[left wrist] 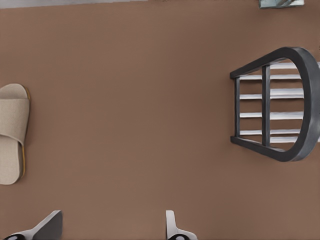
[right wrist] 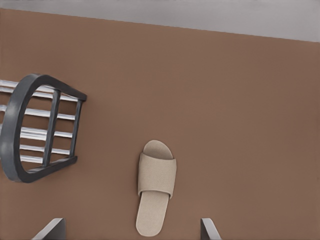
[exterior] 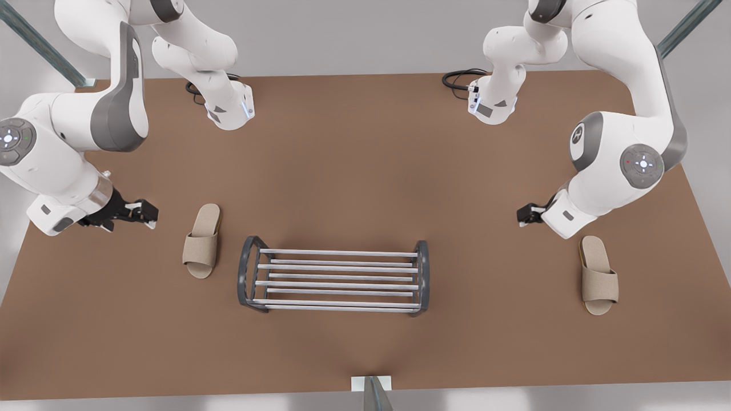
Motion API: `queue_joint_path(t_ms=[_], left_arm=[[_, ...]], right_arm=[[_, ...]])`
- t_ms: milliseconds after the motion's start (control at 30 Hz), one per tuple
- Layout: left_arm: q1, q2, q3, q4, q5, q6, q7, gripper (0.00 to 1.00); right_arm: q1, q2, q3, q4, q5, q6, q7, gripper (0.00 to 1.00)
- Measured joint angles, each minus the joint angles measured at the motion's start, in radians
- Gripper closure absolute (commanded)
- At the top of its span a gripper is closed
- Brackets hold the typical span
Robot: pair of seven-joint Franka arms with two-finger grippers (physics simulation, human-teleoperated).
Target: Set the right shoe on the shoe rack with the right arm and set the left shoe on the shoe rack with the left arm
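Observation:
The shoe rack (exterior: 421, 274) stands low at the table's middle front, with nothing on its silver bars. The right shoe (exterior: 201, 241), a beige slipper, lies flat just off the rack's end on the front view's left. My right gripper (exterior: 143, 214) hovers open a little farther left; its wrist view has the right shoe (right wrist: 156, 185) ahead between the spread fingers, with the rack (right wrist: 55, 82) beyond. The left shoe (exterior: 598, 275) lies flat far to the front view's right. My left gripper (exterior: 525, 216) hangs open between the left shoe (left wrist: 12, 130) and the rack (left wrist: 310, 110).
The brown table (exterior: 354, 171) carries both arm bases at its far edge, with black cables (exterior: 460, 77) beside both. A small metal post (exterior: 371, 393) stands at the near edge. Bare tabletop surrounds the rack.

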Motion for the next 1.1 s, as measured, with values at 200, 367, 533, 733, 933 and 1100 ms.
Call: queue_joint_path(t_ms=[200,367,533,733,933,1100], left_arm=[[0.045,-0.070,-0.016,-0.117,0.044,0.055,0.009,0.00],[0.103,-0.293,-0.018,-0.791,0.160,0.569,0.017,0.00],[0.286,-0.061,-0.016,-0.946,0.333,1.254,0.026,0.00],[0.381,0.094,-0.006,-0.946,0.386,1.611,0.034,0.01],[0.397,0.152,0.099,-0.933,0.436,1.743,0.047,0.01],[0.396,0.257,0.133,-0.850,0.456,1.786,0.057,0.01]], right_arm=[[-0.012,-0.198,0.009,-0.327,0.001,0.132,-0.007,0.00],[-0.007,-0.537,0.017,-0.977,0.002,0.527,-0.009,0.00],[-0.049,-0.530,0.020,-1.305,0.001,1.030,-0.010,0.00],[-0.054,-0.535,0.039,-1.305,0.001,1.289,-0.004,0.00],[-0.076,-0.437,0.122,-1.339,0.002,1.400,0.029,0.00],[-0.176,-0.405,0.128,-1.363,0.002,1.450,0.050,0.00]])
